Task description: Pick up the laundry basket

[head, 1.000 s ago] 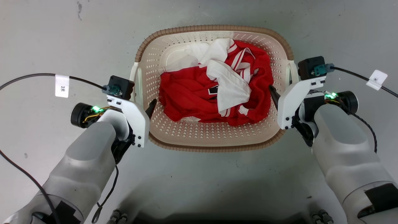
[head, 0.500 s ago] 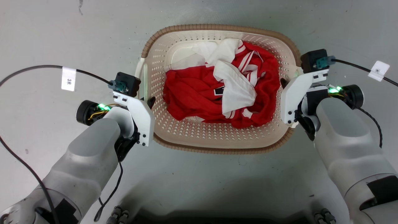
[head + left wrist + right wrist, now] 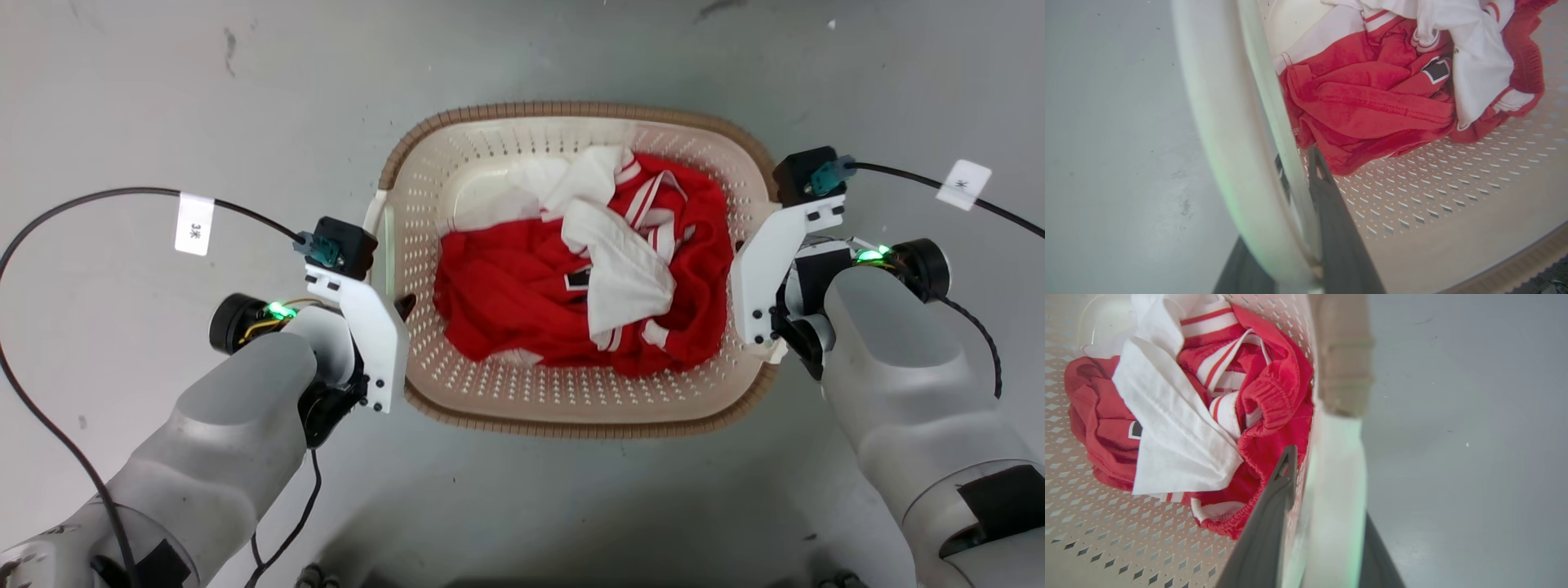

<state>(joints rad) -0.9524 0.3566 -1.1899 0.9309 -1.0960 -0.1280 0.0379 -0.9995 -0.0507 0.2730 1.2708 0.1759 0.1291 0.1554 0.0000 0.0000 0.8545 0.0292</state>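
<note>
Inward since a second ago: my left gripper (image 3: 392,306) and right gripper (image 3: 753,253) each clamp a white handle of the laundry basket (image 3: 571,110), apparently still on the grey floor (image 3: 163,98). Grasp done, I judge; next, a level, simultaneous lift.

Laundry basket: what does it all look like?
The laundry basket is cream plastic dotted with little holes, rounded-rectangular, with a brown woven-look rim and a white handle on its side. It stands upright with grey floor all around, holding crumpled red and white clothes. The left fingers and right fingers each pinch a side, one finger inside, one outside.
</note>
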